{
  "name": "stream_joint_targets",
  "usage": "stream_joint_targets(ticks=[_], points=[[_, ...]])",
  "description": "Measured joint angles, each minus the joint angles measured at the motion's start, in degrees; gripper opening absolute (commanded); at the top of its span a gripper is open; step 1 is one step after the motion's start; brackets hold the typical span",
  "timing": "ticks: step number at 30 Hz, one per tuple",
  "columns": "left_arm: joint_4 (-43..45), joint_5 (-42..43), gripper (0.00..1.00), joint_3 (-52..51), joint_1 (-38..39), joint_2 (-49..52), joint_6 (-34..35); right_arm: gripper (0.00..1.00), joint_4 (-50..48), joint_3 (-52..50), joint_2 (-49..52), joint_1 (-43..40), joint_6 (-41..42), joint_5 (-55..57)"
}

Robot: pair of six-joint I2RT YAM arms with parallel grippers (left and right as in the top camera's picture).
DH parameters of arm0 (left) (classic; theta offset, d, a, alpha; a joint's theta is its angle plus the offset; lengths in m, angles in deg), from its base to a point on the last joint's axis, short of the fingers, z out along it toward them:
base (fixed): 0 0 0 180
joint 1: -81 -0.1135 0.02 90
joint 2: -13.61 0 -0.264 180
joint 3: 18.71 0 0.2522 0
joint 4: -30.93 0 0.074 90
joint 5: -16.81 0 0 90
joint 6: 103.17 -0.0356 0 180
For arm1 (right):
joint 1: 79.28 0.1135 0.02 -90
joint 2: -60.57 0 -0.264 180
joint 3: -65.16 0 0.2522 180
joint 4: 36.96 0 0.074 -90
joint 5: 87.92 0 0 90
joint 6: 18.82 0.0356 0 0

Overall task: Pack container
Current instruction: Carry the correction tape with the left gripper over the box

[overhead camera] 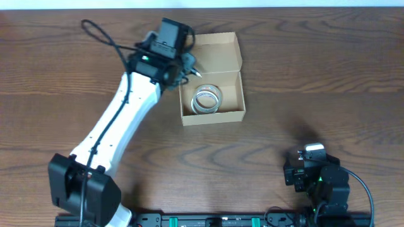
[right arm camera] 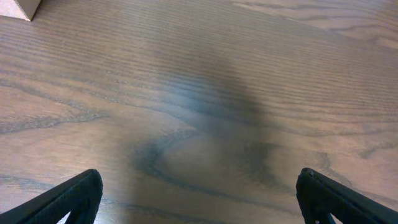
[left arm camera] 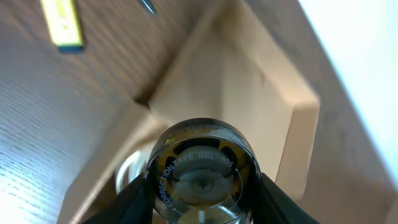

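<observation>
The left gripper [left arm camera: 202,196] squeezes a round correction tape [left arm camera: 199,168] whose label says "CORRECTION TAPE BBL". It hangs over the open cardboard box [overhead camera: 214,117] far back on the table [overhead camera: 315,75]. The right gripper [right arm camera: 205,199] is spread wide, holding nothing

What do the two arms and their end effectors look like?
The left arm has a long white link, a black cable along it, black joints and a green light near the wrist. The right arm is black, with a green light. The left fingers and right fingers are black.
</observation>
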Motion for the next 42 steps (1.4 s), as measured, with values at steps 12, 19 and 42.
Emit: stream_joint_targets(ticks=[12, 19, 42], points=[[-3.8, 4.7, 0.09, 0.1, 8.3, 6.7, -13.0, 0.99, 0.0, 0.0, 0.0, 0.0, 0.0, 0.0], [-4.0, 4.7, 0.07, 0.1, 9.5, 10.3, -18.7, 0.99, 0.0, 0.0, 0.0, 0.0, 0.0, 0.0], [-3.7, 3.1, 0.07, 7.3, 9.5, 12.4, -23.1, 0.99, 0.0, 0.0, 0.0, 0.0, 0.0, 0.0]])
